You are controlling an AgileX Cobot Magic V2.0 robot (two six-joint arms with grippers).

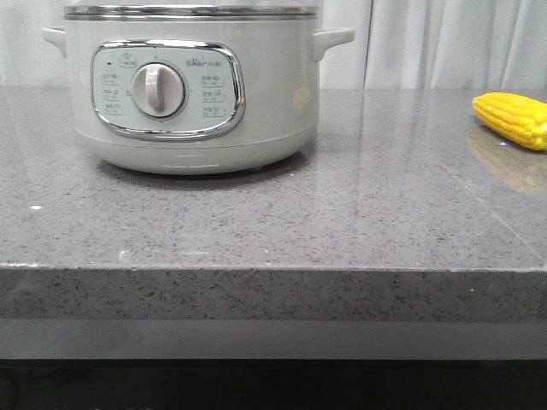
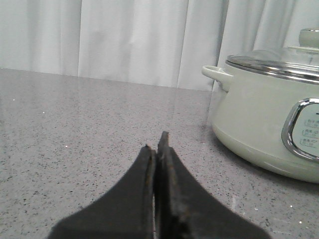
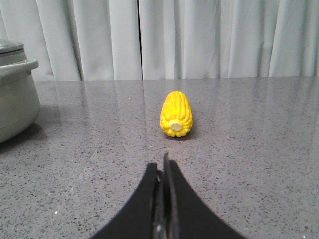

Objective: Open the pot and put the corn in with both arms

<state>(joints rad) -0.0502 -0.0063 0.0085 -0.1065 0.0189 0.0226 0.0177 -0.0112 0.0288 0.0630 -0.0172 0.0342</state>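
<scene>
The large round pale-green electric pot (image 1: 190, 85) with a chrome top rim is sitting on the grey speckled stone tabletop (image 1: 342, 213), toward the left in the front view, with its chrome-framed control panel (image 1: 167, 88) and round dial (image 1: 158, 90) facing the camera. Two small side handles are sticking out near its rim. In the left wrist view a glass lid (image 2: 279, 59) with a pale knob (image 2: 310, 37) is resting on the pot (image 2: 264, 119), so the pot is still covered.

The bright yellow corn cob (image 1: 513, 119) with rows of kernels is lying on its side on the tabletop, well apart from the pot, at the right edge of the front view.

The left tool (image 2: 155, 144) is hovering low over the tabletop (image 2: 75, 134) with its two dark fingers (image 2: 144, 174) pressing together, gripping nothing. The pot is standing ahead of this tool and off to one side, apart from it.

The right tool (image 3: 163, 167) is also sitting closed, its dark fingers (image 3: 177, 199) meeting with nothing between them. The corn cob (image 3: 176, 113) is lying straight ahead of this tool, apart from it, its cut end pointing back toward the tool. A part of the pot (image 3: 15, 94) is showing off to the side of this tool, well away from the corn.

White pleated curtains (image 3: 199, 37) are hanging behind the tabletop.
</scene>
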